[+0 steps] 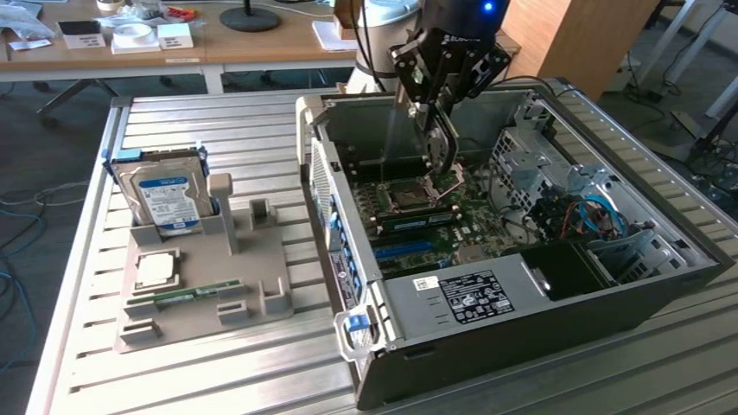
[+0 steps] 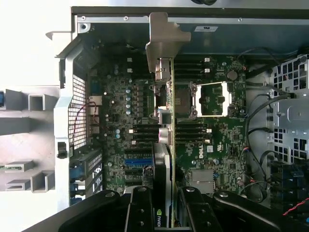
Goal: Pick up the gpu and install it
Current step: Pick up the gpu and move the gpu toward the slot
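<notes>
gpu (image 1: 443,156) hangs on edge inside the open computer case (image 1: 496,333), above the motherboard (image 1: 461,220) and not touching it, close to the case's rear wall. The gripper (image 1: 436,104) reaches down into the case from above. From this side I cannot tell how wide its fingers stand, only that the card hangs from them. I judge the step in hand to be carrying the card to its slot. To do it well, the card should stay upright, with its long edge parallel to the slot and its bracket toward the case's rear wall. It should also keep clear of the CPU socket (image 1: 410,199), which lies in the case just under it.

In the wrist view the gpu (image 2: 162,164) is seen edge-on, a thin line crossing the motherboard (image 2: 212,140). Its silver bracket (image 2: 164,38) is at the end near the case wall. The gripper (image 2: 169,215) is nearly closed, and its dark fingers (image 2: 140,208) pinch the card from both flat sides. The card passes over the CPU socket (image 2: 181,99). A blue slot (image 2: 137,160) lies near the gripped end.
</notes>
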Controlling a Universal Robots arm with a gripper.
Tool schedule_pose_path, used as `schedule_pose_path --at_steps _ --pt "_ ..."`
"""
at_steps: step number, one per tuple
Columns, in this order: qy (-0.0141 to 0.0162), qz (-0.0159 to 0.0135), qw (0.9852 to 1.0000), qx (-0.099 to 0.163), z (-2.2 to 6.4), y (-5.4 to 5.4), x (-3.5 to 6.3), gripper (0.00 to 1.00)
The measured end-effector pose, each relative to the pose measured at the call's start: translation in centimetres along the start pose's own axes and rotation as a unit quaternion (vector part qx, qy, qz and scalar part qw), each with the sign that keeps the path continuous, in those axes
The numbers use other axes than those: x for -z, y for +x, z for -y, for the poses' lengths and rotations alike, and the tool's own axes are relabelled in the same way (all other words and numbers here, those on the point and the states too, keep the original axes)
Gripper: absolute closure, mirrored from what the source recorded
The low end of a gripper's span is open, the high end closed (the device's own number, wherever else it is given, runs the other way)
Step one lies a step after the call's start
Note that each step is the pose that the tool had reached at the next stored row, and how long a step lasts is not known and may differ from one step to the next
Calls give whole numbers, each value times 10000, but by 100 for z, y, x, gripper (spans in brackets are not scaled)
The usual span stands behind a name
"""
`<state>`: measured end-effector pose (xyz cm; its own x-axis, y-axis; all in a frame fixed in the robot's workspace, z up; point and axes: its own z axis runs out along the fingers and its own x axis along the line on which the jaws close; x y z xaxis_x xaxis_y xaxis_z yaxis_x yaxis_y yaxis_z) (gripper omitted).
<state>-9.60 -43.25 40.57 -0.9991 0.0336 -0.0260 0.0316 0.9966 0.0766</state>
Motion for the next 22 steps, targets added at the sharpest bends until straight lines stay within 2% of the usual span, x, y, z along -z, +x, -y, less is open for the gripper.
schedule_pose_path --at_steps 17,22 --pt "0 0 10000 0 -17 -272 -12 73" --pt "0 0 10000 0 -18 -280 -12 73"
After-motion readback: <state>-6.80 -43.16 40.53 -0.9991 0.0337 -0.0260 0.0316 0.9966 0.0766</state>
